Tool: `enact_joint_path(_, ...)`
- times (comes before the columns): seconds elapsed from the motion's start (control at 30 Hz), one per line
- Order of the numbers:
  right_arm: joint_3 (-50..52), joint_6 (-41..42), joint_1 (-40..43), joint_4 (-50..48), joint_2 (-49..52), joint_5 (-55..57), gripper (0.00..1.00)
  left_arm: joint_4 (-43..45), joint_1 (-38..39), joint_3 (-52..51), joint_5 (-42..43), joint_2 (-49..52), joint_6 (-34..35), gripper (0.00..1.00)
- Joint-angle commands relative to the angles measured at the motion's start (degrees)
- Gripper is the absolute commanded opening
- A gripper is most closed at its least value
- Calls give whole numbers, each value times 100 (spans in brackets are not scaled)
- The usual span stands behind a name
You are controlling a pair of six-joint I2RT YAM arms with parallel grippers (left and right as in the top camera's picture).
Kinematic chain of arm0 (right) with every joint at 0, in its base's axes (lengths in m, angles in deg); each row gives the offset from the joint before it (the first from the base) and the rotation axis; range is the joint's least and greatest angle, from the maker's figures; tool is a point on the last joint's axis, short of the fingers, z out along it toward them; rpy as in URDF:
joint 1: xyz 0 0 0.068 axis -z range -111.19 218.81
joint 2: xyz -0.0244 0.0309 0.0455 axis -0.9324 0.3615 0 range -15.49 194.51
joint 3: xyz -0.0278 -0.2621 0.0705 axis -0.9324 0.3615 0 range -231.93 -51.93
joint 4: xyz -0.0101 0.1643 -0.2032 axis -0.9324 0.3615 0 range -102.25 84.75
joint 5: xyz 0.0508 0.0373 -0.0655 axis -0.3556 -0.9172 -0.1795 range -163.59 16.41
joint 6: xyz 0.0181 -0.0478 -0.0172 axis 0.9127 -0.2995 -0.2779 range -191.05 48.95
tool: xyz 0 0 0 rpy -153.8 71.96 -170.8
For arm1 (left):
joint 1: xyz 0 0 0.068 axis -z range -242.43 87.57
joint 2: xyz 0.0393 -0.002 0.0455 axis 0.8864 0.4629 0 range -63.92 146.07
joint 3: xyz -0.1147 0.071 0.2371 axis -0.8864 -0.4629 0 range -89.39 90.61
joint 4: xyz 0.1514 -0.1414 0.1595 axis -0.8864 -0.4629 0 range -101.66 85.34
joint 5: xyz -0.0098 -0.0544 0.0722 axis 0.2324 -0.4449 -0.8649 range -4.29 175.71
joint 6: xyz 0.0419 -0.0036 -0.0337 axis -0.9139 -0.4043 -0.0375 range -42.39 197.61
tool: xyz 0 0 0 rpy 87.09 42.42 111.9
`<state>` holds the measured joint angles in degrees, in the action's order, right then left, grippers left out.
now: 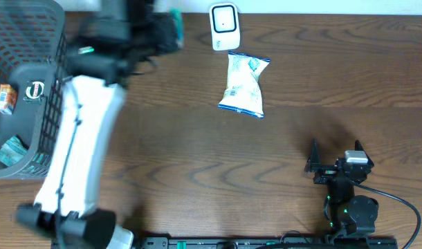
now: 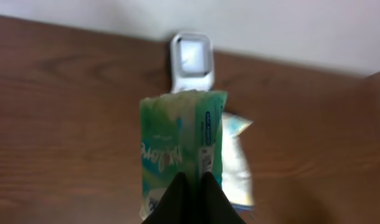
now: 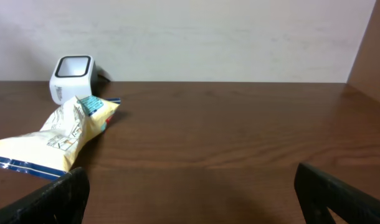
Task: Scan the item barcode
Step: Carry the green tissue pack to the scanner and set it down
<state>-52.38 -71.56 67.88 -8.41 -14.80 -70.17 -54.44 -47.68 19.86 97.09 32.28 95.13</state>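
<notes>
My left gripper (image 2: 191,177) is shut on a green packet (image 2: 177,143), pinching its lower edge. The packet hangs in front of the white barcode scanner (image 2: 192,59), which stands at the table's far edge. In the overhead view the left arm is blurred at the top left, with the green packet (image 1: 175,22) just left of the scanner (image 1: 224,26). A white and blue snack bag (image 1: 244,84) lies flat below the scanner. My right gripper (image 1: 335,155) rests open near the front right, with nothing between its fingers (image 3: 339,193).
A dark mesh basket (image 1: 31,41) stands at the left edge, holding an orange pack (image 1: 5,97) and a green pack (image 1: 10,151). A pale wall runs behind the scanner (image 3: 71,78). The snack bag (image 3: 59,137) lies left of the right gripper.
</notes>
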Motion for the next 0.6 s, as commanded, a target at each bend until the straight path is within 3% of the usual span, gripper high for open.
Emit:
enact_joint_path(0.0, 13, -42, 13, 17, -37, 9, 99, -107, 531, 37, -2052, 625, -592, 7)
enact_joint_path(0.47, 15, -42, 13, 17, -35, 9, 99, -181, 1373, 37, -2258, 2933, -352, 8)
enact_joint_path(0.5, 13, -42, 13, 17, -37, 9, 99, -179, 1373, 37, -2258, 2962, -352, 10)
enact_joint_path(0.57, 15, -42, 13, 17, -37, 9, 99, -168, 1346, 39, -2256, 2959, -352, 23)
